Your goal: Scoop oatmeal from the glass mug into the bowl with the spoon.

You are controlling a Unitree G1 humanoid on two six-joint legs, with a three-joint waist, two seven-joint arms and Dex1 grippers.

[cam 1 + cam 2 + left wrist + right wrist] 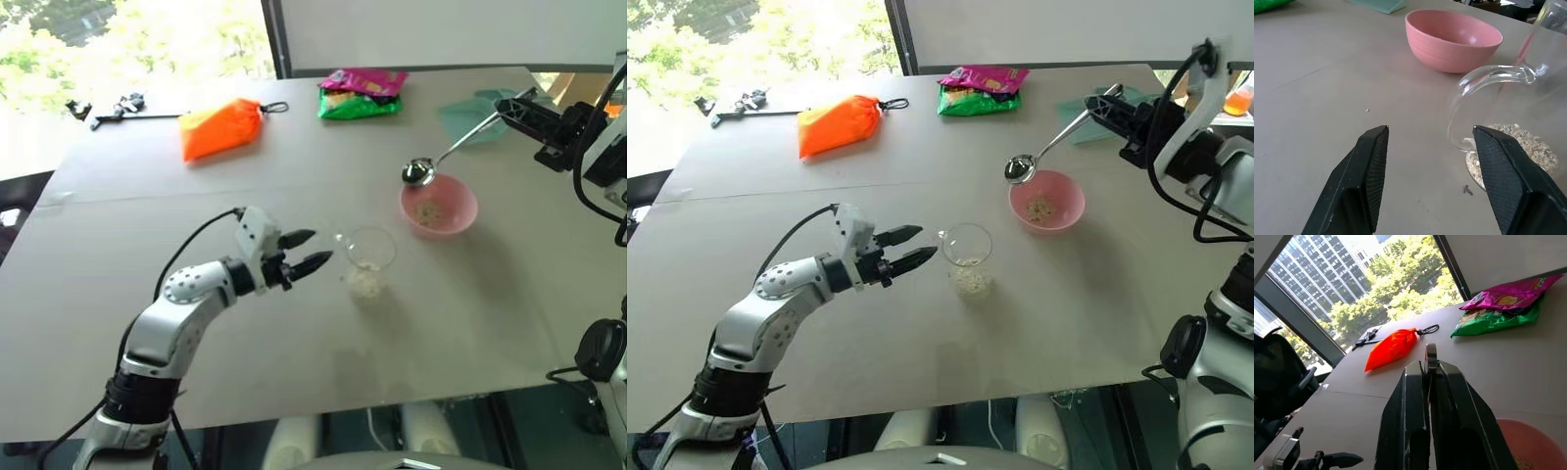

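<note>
The clear glass mug [367, 257] stands mid-table with pale oatmeal [364, 284] at its bottom. Its thin handle [1484, 93] faces my left gripper [321, 246], which is open just beside it; in the left wrist view the handle sits just beyond the right black finger's tip without touching it. To the right lies the pink bowl [468, 201], with a few flakes inside. My right gripper [513, 108] is shut on the handle of the silver spoon [460, 145]. The spoon's oval end [418, 173] hangs just above the bowl's far left rim.
An orange pouch [220, 127] and green and pink snack packs [361, 93] lie at the back of the table. A teal scoop [468, 119] rests behind the bowl. Black clips [108, 108] sit at the far left corner.
</note>
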